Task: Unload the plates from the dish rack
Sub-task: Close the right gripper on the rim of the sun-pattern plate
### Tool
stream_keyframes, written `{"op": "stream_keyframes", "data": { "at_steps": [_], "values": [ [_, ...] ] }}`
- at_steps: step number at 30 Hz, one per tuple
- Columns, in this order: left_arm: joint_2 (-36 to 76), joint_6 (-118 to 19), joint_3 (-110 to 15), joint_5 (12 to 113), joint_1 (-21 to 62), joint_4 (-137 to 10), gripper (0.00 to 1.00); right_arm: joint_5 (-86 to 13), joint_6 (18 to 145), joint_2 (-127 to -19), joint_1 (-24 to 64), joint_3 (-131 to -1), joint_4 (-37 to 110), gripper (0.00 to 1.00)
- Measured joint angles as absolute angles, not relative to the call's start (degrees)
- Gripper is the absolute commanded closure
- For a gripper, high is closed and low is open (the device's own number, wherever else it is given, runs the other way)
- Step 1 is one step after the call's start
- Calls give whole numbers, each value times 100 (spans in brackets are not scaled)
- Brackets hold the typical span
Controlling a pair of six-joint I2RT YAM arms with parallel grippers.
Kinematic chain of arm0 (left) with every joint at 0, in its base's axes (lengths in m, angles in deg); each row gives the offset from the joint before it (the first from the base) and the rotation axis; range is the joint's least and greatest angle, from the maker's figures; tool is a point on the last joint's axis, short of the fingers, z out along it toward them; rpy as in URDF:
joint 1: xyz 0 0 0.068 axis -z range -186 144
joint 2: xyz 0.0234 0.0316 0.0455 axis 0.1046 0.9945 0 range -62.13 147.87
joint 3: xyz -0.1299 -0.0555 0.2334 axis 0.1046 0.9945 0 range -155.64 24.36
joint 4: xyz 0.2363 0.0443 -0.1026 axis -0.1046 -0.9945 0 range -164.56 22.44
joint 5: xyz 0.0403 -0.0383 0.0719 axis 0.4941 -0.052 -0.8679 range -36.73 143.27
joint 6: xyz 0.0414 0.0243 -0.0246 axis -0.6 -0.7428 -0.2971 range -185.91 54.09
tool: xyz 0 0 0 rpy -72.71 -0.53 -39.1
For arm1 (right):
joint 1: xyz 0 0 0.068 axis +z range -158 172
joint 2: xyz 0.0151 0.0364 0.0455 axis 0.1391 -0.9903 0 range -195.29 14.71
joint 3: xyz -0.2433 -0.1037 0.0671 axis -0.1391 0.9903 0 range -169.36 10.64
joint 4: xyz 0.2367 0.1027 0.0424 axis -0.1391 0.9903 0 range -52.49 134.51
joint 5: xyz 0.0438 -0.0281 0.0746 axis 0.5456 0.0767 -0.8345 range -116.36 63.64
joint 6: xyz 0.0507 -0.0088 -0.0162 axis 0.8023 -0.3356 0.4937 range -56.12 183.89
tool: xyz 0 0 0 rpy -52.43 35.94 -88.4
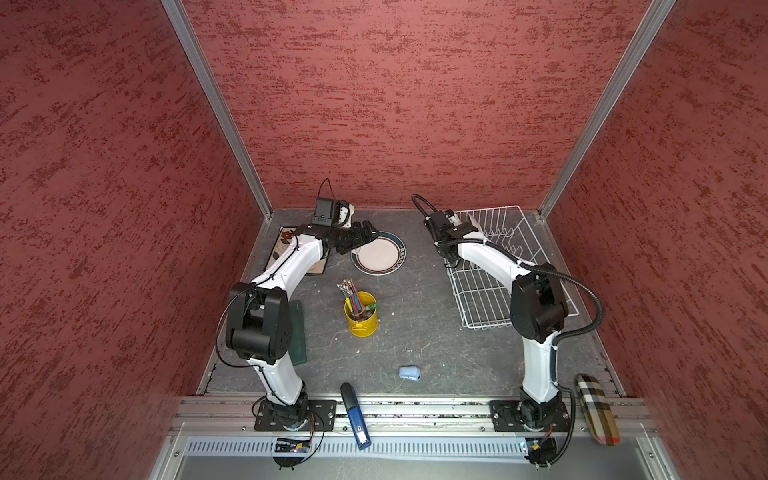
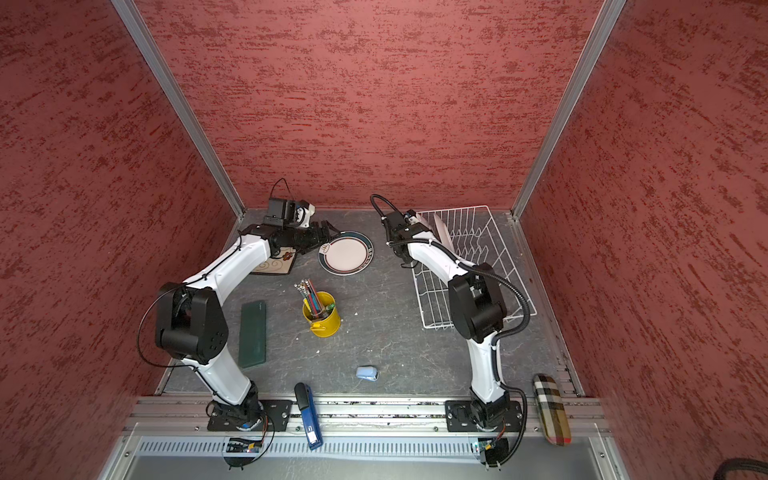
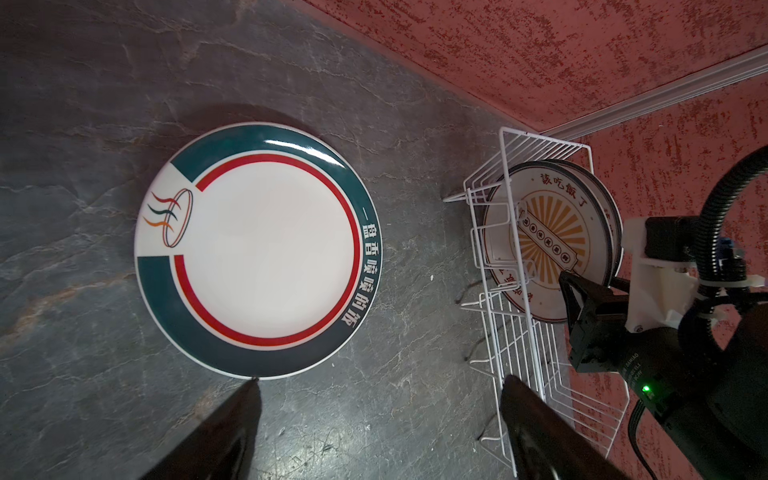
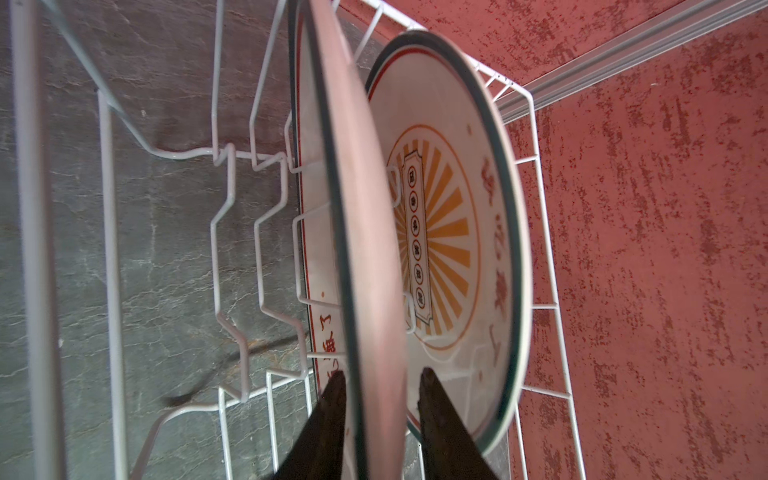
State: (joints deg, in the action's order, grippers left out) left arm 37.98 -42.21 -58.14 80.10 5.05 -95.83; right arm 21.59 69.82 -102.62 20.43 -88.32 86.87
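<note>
**Right wrist view: gripper astride a racked plate**

Two round sunburst plates stand upright between the prongs at the far end of the dish rack (image 4: 232, 174). The right gripper (image 4: 383, 390) has one finger on each side of the nearer plate's (image 4: 357, 249) rim. One finger (image 4: 332, 415) lies against the rim, and a thin gap shows at the other. I cannot tell whether it is pinching yet. The farther plate (image 4: 453, 232) stands just behind, untouched.

In both top views the dish rack (image 1: 500, 218) sits in the far right corner of the surface (image 1: 415, 332). A green-rimmed plate (image 1: 379, 254) lies flat near the middle of the far edge. A square plate (image 2: 279, 261) lies toward the far left corner, partly under the left arm.

The left gripper (image 3: 380, 399) is spread wide and holds nothing. Its fingertips are well above the green-rimmed plate (image 3: 255, 249).
</note>
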Motion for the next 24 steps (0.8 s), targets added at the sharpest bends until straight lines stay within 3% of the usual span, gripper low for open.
{"op": "stream_keyframes", "data": {
  "at_steps": [24],
  "values": [
    [3798, -4223, -5814, 8014, 505, -9609, 9, 2366, 6766, -10306, 2043, -8572, 8123, 75]
  ]
}}
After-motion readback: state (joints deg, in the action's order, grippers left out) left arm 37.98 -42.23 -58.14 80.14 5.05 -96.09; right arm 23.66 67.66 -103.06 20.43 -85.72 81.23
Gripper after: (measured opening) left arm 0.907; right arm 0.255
